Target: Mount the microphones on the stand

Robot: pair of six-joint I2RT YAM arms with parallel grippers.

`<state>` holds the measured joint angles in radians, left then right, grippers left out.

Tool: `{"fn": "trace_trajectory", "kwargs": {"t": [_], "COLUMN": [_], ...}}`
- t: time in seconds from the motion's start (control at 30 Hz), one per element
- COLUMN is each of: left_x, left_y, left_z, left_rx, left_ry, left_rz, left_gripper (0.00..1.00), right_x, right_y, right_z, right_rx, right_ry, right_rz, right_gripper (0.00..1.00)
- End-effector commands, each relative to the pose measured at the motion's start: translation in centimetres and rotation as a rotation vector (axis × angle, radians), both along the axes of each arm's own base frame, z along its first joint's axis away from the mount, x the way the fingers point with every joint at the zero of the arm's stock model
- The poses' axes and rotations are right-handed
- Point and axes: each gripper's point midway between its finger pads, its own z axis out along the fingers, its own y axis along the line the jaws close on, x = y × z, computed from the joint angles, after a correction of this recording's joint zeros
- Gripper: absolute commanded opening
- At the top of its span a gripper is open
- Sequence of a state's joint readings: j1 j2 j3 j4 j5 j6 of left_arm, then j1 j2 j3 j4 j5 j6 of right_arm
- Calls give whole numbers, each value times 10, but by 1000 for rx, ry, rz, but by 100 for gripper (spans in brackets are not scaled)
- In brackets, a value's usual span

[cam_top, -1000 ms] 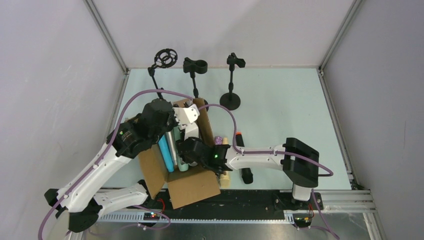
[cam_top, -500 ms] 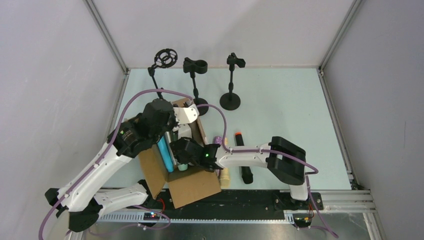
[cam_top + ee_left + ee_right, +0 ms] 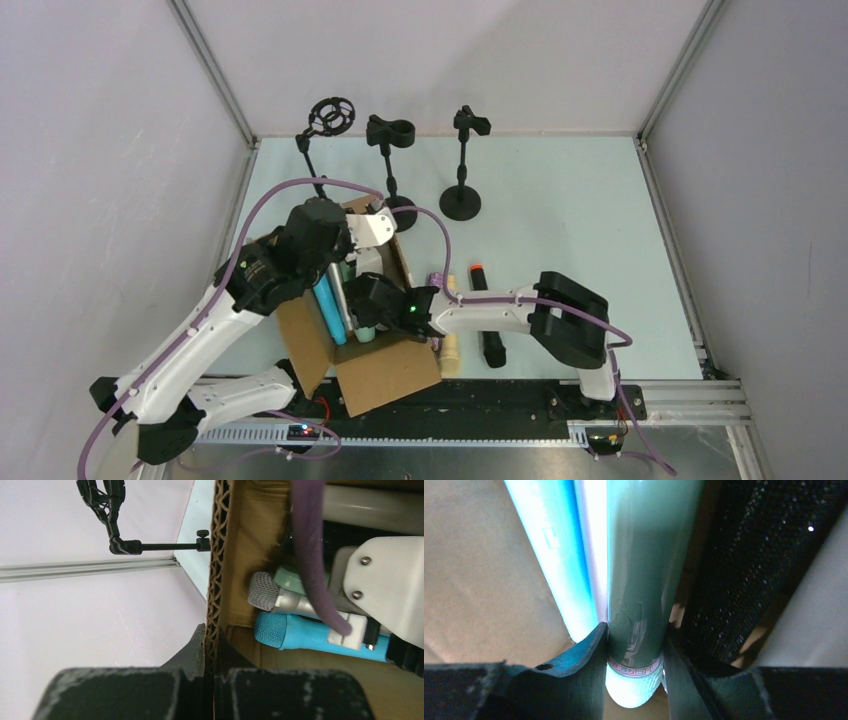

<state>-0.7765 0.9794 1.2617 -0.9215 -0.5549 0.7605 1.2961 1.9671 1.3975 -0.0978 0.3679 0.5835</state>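
The left claw (image 3: 210, 636) is seen closed together on the corrugated wall of the brown cardboard box (image 3: 216, 555), with one finger on each face of that wall. The box is laid open on the pale green worktop (image 3: 560, 200), on the left arm's side.

The right claw (image 3: 636, 635) is set inside the box. Its fingers (image 3: 596, 645) are pressed against both sides of the glossy mint-green stick-shaped microphone (image 3: 644, 555), near its rounded end, so that microphone is clamped where it lies in the box. Just beside it, the silver-grey microphone with a mesh head (image 3: 270, 596) and the bright blue microphone with a blue mesh head (image 3: 300, 634) are laid parallel, close against one another. On the other side of the mint-green one a dark glittery body (image 3: 749, 555) is seen; what it is cannot be told.

Outside the box, on the worktop beside its right wall, the black microphone with an orange tip (image 3: 486, 318) and the cream microphone (image 3: 451, 352) are crossed by the right arm, and the glittery purple microphone (image 3: 437, 279) is largely hidden by it. At the far edge, three black microphone stands (image 3: 461, 203) are stood upright, well apart from those three microphones.
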Motion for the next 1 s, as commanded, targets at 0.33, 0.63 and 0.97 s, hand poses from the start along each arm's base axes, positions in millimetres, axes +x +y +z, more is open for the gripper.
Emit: {"fn": "trace_trajectory", "kwargs": {"t": [0.33, 0.63, 0.97], "left_x": [3, 3, 5], "left_y": [-11, -11, -14], "left_z": [27, 26, 26], "left_rx": [-116, -116, -115], "left_ry": [-102, -101, -95], "left_rz": [-31, -29, -34], "left_gripper": [0, 0, 0], "right_x": [-49, -80, -60], "right_y": [-76, -148, -253], "right_z": [101, 139, 163], "right_rx": [118, 114, 109], "right_ry": [-2, -8, 1], "right_rz": [58, 62, -100], "right_gripper": [0, 0, 0]}}
